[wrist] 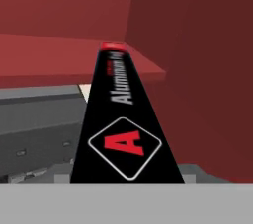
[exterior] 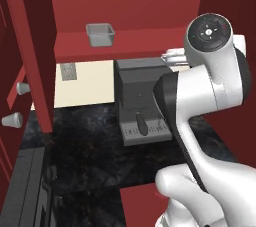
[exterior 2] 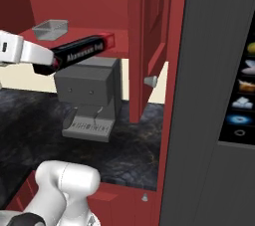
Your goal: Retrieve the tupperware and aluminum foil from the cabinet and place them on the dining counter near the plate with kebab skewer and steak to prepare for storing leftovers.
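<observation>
Standing behind the arm on its left, I am seeing the tupperware sitting on the cabinet shelf, above and left of the grey coffee machine. From the right side, the gripper is pinching one end of the aluminum foil, jaws spread across the box's width; the box is hanging above the coffee machine, its long axis reaching up and right toward the shelf edge. Looking along the hand, the foil is running straight away from the jaws, so I judge a pull back along that axis is coming.
</observation>
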Motion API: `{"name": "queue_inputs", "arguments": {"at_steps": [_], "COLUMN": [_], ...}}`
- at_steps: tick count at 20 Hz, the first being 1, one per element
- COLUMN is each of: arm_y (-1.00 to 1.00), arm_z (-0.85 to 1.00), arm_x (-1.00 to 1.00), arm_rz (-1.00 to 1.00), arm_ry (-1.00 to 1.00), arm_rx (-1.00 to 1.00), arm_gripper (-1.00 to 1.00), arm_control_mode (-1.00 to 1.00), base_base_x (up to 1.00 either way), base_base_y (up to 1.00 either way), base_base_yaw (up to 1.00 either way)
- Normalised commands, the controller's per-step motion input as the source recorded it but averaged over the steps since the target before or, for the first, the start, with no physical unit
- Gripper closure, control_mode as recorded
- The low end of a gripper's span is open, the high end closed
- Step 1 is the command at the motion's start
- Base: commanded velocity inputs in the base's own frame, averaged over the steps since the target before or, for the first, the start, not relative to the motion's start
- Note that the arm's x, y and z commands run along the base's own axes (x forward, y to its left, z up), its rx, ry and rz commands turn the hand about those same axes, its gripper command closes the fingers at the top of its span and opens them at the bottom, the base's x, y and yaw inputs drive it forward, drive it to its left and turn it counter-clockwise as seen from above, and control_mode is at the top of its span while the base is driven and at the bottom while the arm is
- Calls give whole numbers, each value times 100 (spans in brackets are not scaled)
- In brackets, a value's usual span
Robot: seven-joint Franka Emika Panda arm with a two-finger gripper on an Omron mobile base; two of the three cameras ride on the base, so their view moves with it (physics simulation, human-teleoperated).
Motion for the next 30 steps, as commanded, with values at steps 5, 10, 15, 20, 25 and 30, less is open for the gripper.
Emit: {"name": "queue_inputs", "arguments": {"at_steps": [5,10,15,20,25,30], "arm_y": [0,0,0,0,0,0], "arm_z": [0,0,0,0,0,0], "arm_x": [-43,0,0,0,0,0], "arm_rz": [0,0,0,0,0,0], "arm_ry": [0,0,0,0,0,0], "arm_rx": [0,0,0,0,0,0], "arm_gripper": [100,100,100,100,100,100], "arm_control_mode": [100,100,100,100,100,100], "base_base_x": [-18,-100,-100,-97,-35,-1], "base_base_y": [0,0,-5,-28,-60,-96], "base_base_yaw": [0,1,-3,-28,-62,-71]}}
